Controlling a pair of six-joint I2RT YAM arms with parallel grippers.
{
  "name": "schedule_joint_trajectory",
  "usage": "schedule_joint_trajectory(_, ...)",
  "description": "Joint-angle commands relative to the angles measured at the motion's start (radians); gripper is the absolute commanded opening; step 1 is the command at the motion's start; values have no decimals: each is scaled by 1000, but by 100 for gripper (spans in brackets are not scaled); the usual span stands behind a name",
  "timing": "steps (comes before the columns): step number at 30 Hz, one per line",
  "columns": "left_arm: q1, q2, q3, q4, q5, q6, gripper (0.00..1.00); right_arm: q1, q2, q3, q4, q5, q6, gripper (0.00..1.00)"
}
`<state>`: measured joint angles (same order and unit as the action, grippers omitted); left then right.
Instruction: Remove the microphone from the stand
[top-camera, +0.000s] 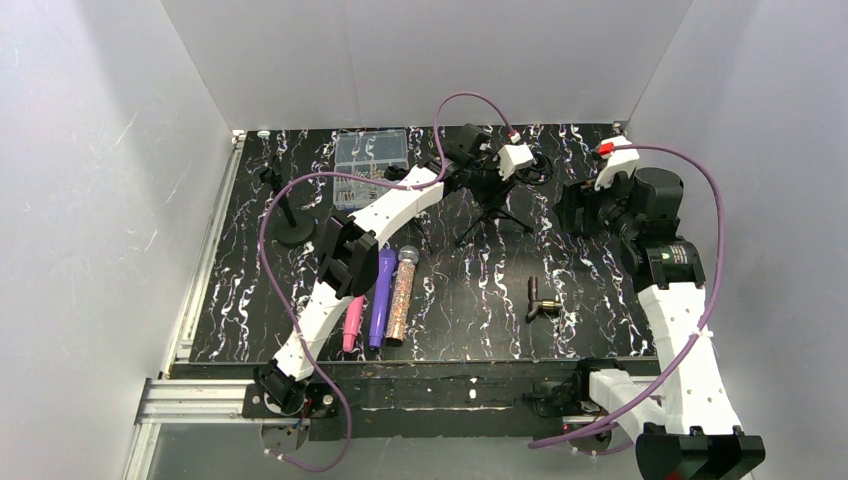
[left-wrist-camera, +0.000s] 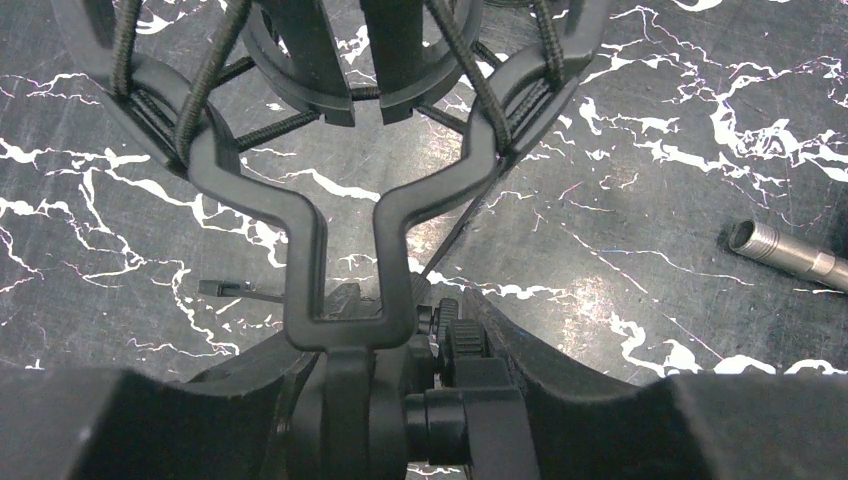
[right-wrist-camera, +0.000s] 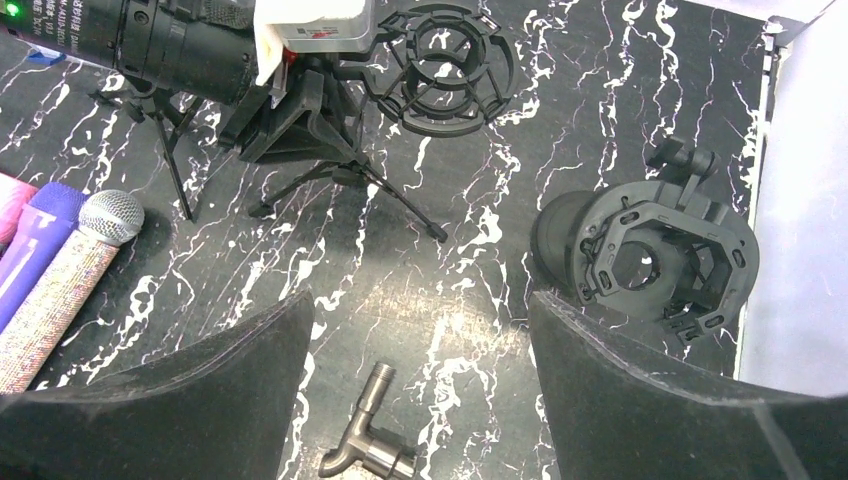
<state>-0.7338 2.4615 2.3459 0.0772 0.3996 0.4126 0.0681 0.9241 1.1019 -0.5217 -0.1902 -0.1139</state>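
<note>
Microphone (right-wrist-camera: 565, 240) is taken to be the short black cylinder lying on its side on the table (right-wrist-camera: 480, 230), right of centre, seated in an octagonal slotted cage (right-wrist-camera: 742, 265). Identity cannot be confirmed, since no grille is seen. It is off the stand (right-wrist-camera: 330, 170) and well apart from it. Shock mount (right-wrist-camera: 385, 75) on top of the stand is seen empty, with table visible through its ring. Task is judged done or nearly so.

Handling, as judged: body is rigid, smooth and probably fairly heavy for its size. It may roll or slip if pinched at the rounded end. Cage struts are thin and are best not squeezed. Hold is best taken across the cylinder's flank, jaws square to its axis.

Right gripper (right-wrist-camera: 420, 310) is spread wide with nothing between its fingers. It is hung over bare table near the microphone, which lies just beyond one finger. Left gripper (left-wrist-camera: 400, 410) is clamped on the stand at the joint below the mount's yoke (left-wrist-camera: 305, 270), so the tripod is steadied.

Also noted: handheld mics (top-camera: 382, 295) laid side by side at left, a metal fitting (right-wrist-camera: 370, 450) near the right gripper, a clear parts box (top-camera: 372, 150) and a round-base stand (top-camera: 290, 225) at back left.
</note>
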Motion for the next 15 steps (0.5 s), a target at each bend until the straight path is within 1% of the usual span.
schedule_joint_trajectory(1,0,23,13,-29,-39,57,0,-8,-23,0,41,11,-17,87)
schedule_joint_trajectory(9,-1,44,27,-25,-48,77,0,-10,-20,-1,43,8,-17,88)
schedule_joint_trajectory(15,1,54,35,-32,-53,98,10,-11,-15,1,45,6,-16,89)
